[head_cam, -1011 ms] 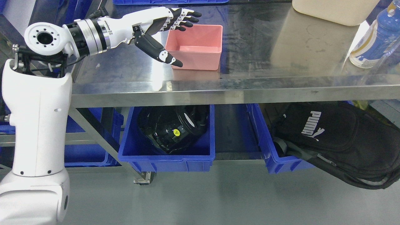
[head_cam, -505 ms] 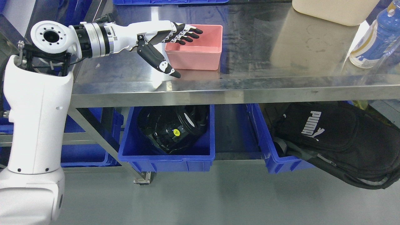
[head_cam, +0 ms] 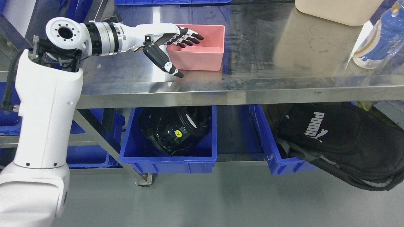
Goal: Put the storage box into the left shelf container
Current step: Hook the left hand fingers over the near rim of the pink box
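Storage box (head_cam: 202, 52) on the bench (head_cam: 252, 85): we see the left robot hand (head_cam: 172, 42) spread wide astride its near-left wall, where a shallow pinch might tip it.

A glossy steel table (head_cam: 221, 91) stands on smooth grey floor (head_cam: 221, 198).

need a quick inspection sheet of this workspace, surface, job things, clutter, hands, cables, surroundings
surface: steel table, scuffed and reflective
job's things: pink storage box upright on the table, empty; blue shelf container below holds a black helmet
clutter: beige slab, blue bottle
hands: left hand open, fingers over the box's left rim, thumb outside its front wall; right not in view
cables: black cable beside the left arm
surroundings: black bag in the right bin, grey floor
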Controlling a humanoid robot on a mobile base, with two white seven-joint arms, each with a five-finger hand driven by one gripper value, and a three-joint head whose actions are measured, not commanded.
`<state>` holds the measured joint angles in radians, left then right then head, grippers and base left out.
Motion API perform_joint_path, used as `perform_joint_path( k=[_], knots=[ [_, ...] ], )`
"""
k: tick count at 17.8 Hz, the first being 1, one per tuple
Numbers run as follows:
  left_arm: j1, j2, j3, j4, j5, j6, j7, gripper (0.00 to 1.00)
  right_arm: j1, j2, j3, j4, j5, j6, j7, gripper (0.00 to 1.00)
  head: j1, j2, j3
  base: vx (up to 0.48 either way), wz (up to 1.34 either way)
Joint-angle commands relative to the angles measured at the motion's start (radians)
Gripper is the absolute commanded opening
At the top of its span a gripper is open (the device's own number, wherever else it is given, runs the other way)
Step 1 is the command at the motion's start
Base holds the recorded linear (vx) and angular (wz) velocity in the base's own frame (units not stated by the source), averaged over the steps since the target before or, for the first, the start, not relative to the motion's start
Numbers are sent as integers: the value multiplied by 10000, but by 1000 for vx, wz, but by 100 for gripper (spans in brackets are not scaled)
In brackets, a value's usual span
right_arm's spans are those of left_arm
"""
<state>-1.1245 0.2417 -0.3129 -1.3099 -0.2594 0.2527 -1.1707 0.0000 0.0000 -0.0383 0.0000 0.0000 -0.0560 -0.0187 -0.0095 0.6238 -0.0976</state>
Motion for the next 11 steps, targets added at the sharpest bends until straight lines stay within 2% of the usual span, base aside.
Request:
perform_joint_path(
  k=[1,4,5,7,10,11],
  knots=[
    [-152,-791,-507,1225,-763,4,2,88,-184,-175,0,-174,0,8,3,99,0,0,0,0,0],
    [-551,-1051,-492,1916,-1164,4,-13,81,-184,-175,0,-174,0,8,3,99,0,0,0,0,0],
    [-551,-1128,-415,1932,-1164,4,-13,75,-184,-175,0,-174,0,8,3,99,0,0,0,0,0],
    [-551,-1464,-95,2115,-1149,4,2,58,-184,-175,0,-174,0,8,3,99,0,0,0,0,0],
    [-551,-1788,673,2162,-1118,-42,-28,25,-184,-175,0,-174,0,8,3,99,0,0,0,-1,12],
    [-536,-1804,690,2162,-1118,-73,-28,20,-184,-175,0,-174,0,8,3,99,0,0,0,-8,65]
  ],
)
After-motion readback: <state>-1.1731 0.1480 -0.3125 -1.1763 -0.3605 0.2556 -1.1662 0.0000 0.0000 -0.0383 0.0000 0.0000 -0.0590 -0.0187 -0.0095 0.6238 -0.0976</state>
